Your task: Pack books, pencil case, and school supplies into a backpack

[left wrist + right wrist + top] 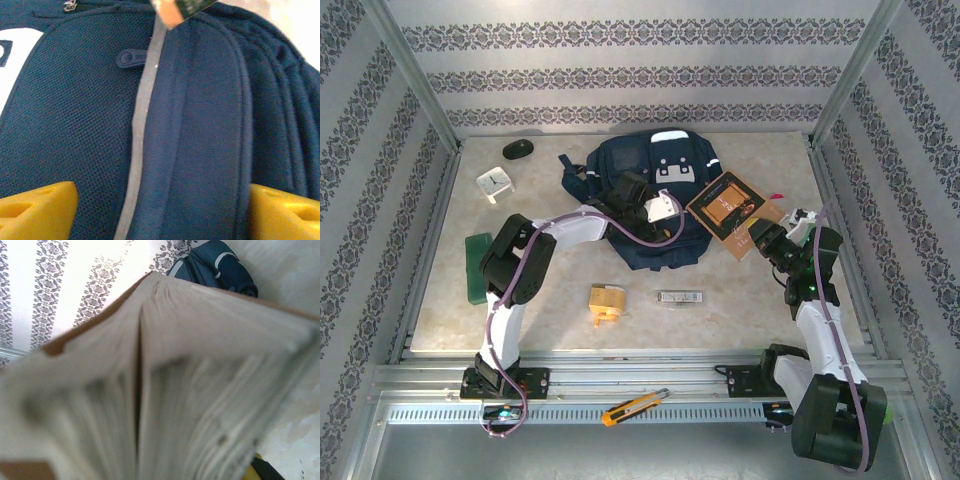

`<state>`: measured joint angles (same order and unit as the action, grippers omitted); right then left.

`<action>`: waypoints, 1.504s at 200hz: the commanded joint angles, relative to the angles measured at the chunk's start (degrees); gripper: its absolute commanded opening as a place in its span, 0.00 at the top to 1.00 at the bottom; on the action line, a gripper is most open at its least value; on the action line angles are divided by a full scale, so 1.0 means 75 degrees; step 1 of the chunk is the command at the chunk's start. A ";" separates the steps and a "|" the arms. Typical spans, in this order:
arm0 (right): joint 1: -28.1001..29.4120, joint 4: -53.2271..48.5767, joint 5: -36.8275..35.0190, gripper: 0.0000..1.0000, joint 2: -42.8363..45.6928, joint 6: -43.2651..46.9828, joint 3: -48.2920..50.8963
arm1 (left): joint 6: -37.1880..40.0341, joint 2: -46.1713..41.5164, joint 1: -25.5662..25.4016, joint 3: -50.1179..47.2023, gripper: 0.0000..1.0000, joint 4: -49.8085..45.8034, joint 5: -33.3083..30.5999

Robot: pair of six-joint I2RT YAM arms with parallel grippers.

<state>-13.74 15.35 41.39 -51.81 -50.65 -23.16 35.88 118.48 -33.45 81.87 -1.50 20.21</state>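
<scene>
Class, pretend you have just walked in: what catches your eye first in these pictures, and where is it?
The navy backpack dominates the centre, towards the back, with the left end effector open over it. To its right, the right end effector grips a brown book by its near corner.

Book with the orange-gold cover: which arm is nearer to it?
Right. The right arm grips the book at its near-right corner with its jaws; the left arm is off to the book's left, jaws open over the navy backpack.
</scene>
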 commanded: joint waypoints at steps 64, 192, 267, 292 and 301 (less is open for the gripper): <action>-0.0016 -0.0939 -0.1439 1.00 0.2125 0.0610 -0.0340 | -0.0612 -0.1042 -0.0101 -0.0365 1.00 0.0510 -0.0978; 0.0320 -0.2288 -0.1228 1.00 0.1342 -0.0460 -0.1028 | -0.3262 -0.2684 -0.0055 0.0797 1.00 -0.1550 -0.2743; 0.1992 -0.0208 -0.1565 1.00 0.0921 -0.2240 -0.0413 | -0.3494 -0.2566 0.0212 0.1541 1.00 -0.1712 -0.2318; 0.2531 0.0592 -0.2065 1.00 0.0718 -0.2776 -0.0180 | -0.3637 -0.2530 0.0284 0.1629 1.00 -0.1699 -0.2124; 0.2790 0.0751 -0.2384 1.00 0.0625 -0.2945 -0.0113 | -0.3719 -0.2531 0.0312 0.1659 1.00 -0.1699 -0.2064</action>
<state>3.51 9.37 28.34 -46.26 -66.96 -25.15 10.85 101.12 -32.10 90.76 -16.82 3.05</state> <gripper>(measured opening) 0.154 0.059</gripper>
